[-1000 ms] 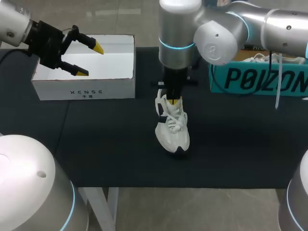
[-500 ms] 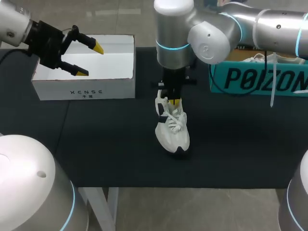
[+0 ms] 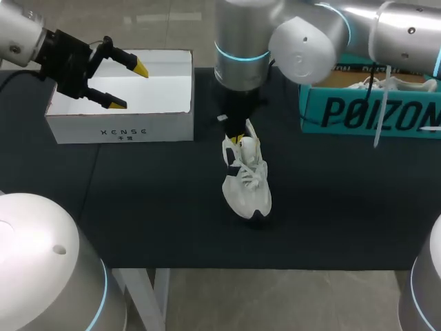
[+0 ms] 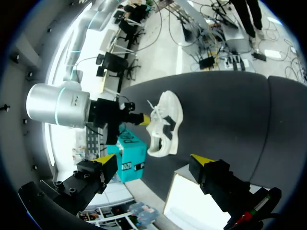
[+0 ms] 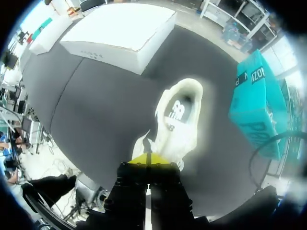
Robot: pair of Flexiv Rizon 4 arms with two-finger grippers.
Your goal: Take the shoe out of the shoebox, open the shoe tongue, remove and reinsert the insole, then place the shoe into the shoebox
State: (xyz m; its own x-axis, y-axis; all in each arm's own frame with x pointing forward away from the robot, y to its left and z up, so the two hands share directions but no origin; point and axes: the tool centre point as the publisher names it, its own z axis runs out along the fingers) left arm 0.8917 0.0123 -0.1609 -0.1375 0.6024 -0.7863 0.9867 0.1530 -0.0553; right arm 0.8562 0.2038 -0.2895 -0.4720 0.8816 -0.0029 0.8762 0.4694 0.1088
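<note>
Yellow tips of the right gripper [image 3: 240,140] squeezed together on the shoe tongue [image 3: 249,129], pinching it from both sides and holding it up off the laces. Seen from the right wrist too: closed down to a sliver, thin white edge caught in between. Coming straight down over the opening of the white shoe [image 3: 247,183]. Upright on its sole, roughly mid black table [image 3: 151,214], toe toward the near edge. Outside the shoebox, not in it.

Left gripper [image 3: 129,87] wide open, gripping nothing, hanging just above the white shoebox [image 3: 124,127] at the back left. Can't tell for sure, but doesn't look to be touching any wall. Open-topped, plain white inside. Well apart from the shoe.

Teal box [image 3: 365,114] on the far right, near the shoe but not touching, with another white shoe [image 3: 386,84] lying in it. Partly covered in the head view by the right arm's big silver joints.
</note>
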